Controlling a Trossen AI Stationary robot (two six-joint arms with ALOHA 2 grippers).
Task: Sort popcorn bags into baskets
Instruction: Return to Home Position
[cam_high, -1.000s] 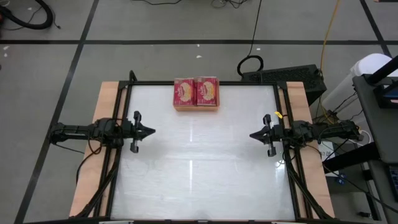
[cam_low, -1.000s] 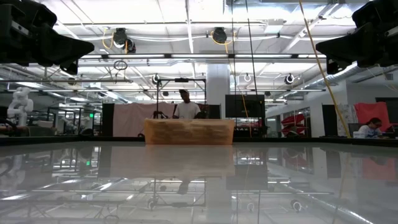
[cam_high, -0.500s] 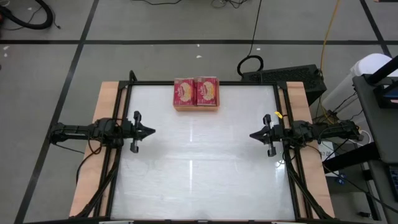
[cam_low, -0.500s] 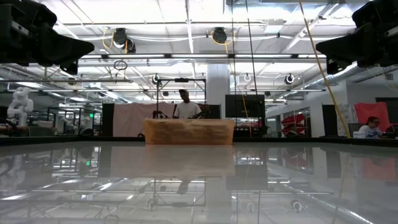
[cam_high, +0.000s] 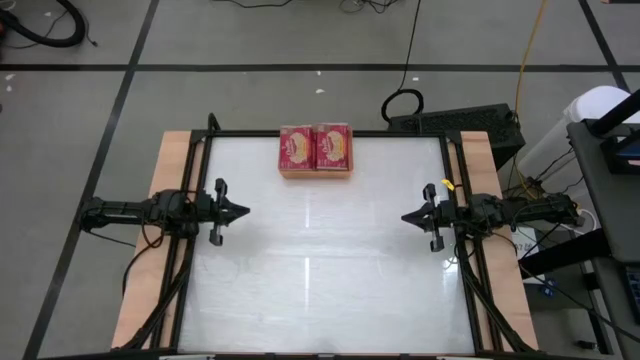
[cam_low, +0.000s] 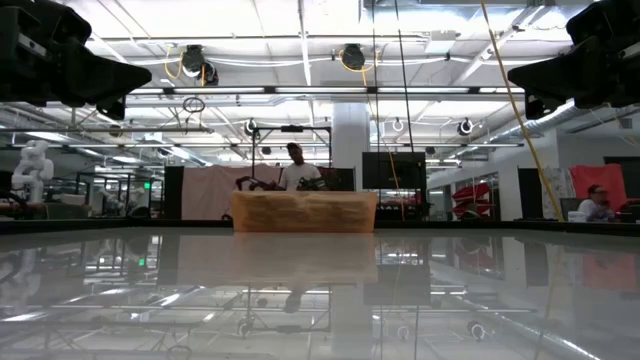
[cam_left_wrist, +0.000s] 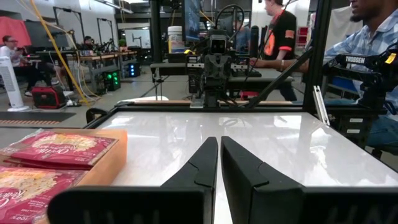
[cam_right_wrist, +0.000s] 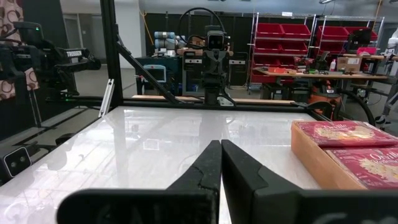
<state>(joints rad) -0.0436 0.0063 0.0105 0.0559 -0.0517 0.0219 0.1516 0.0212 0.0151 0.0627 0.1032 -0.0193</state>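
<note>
Popcorn bags (cam_high: 316, 148) in orange tray (cam_low: 305, 212), TROSSEN label (cam_left_wrist: 356, 60)

popcorn bags (cam_high: 334, 147): red (tan popcorn print) | tray (cam_low: 305, 212): orange

The left gripper (cam_left_wrist: 219, 142) is pointing across the glossy white table (cam_left_wrist: 292, 146) at the right arm (cam_left_wrist: 214, 65).

It is hovering well above the tabletop, its two dark fingers (cam_left_wrist: 202, 165) lying side by side with only a thin slit between them and gripping nothing. Just beside it the orange tray (cam_left_wrist: 111, 163) is sitting on the table, with red popcorn bags (cam_left_wrist: 62, 149) lying flat inside, popcorn picture facing up. Beyond the far edge, a person in a dark shirt (cam_left_wrist: 278, 37) is standing and a person in a blue checked shirt (cam_left_wrist: 373, 43) is leaning in.
</note>
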